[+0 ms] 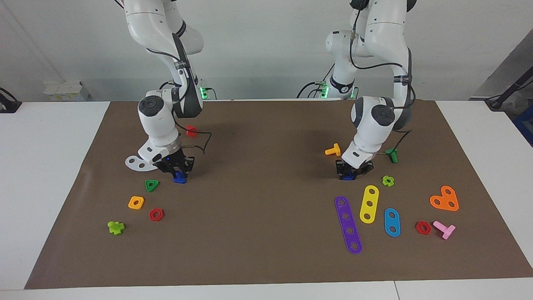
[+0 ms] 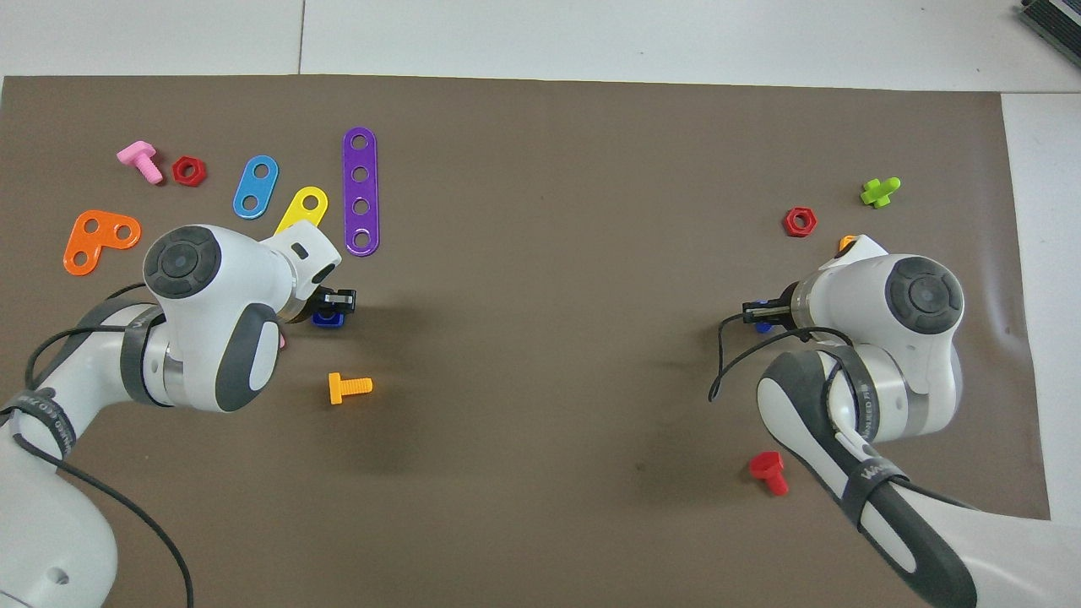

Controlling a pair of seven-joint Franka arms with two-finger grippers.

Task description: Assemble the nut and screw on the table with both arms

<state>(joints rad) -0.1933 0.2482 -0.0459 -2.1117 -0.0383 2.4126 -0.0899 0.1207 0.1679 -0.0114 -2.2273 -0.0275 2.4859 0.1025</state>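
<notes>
Orange bolt [image 1: 332,150] and yellow plate [image 1: 369,203] flank the nut [image 1: 347,176].
</notes>
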